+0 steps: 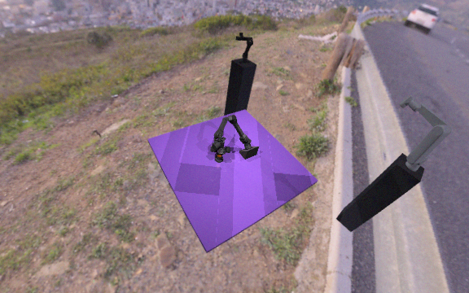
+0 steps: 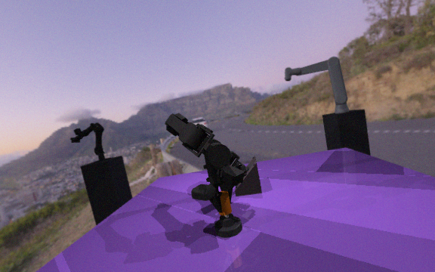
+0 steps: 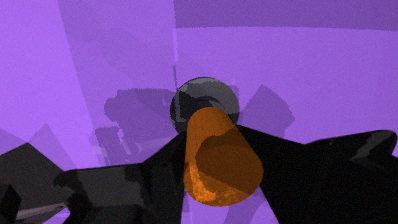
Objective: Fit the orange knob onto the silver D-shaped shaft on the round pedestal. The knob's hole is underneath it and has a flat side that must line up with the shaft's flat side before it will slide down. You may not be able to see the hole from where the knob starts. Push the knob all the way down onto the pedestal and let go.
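The orange knob [image 2: 225, 204] [image 3: 222, 165] [image 1: 219, 156] is held between the fingers of my gripper [image 2: 224, 194] [image 3: 210, 133]. The knob is a tall, nearly upright cylinder, and it leans slightly in the exterior view. Its lower end is just above the dark round pedestal [image 2: 229, 228] [image 3: 227, 92]. A small light bit of the silver shaft [image 2: 225, 215] shows between the knob's bottom and the pedestal. The rest of the shaft, the knob's hole and both flat sides are hidden, so I cannot tell how the flats line up.
The purple table top [image 1: 247, 203] [image 2: 316, 211] carries my arm's dark wedge-shaped base [image 1: 249, 152] [image 2: 251, 181] beside the pedestal. Two other arms stand on black columns [image 1: 240, 85] [image 1: 381, 193] beyond the table. Shadows fall across the table around the pedestal.
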Tool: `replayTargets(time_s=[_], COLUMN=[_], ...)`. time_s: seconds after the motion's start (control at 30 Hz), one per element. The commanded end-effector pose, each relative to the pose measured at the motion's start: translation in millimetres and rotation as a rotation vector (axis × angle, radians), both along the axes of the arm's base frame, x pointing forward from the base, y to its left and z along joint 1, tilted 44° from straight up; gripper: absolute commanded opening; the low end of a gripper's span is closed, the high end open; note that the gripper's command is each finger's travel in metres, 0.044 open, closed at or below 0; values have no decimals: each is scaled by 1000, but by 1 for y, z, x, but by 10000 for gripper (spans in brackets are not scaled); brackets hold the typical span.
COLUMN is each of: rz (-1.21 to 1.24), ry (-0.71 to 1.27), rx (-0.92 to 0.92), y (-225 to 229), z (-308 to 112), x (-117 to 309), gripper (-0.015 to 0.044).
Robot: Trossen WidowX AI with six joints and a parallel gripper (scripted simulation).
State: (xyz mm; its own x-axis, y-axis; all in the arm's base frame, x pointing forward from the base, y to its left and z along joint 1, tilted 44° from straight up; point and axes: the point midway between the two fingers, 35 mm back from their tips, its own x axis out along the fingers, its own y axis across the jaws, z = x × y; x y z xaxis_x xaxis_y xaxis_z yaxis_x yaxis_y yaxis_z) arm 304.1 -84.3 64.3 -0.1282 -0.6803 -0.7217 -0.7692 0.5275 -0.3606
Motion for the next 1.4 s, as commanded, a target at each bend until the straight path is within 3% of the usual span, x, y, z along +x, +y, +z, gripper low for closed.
replayTargets(time_s=[0.0,1.37], rz=[13,14], ry=[12,12], rx=[5,5], y=[0,-2], z=[0,-3], x=[0,-1], gripper=[0,0])
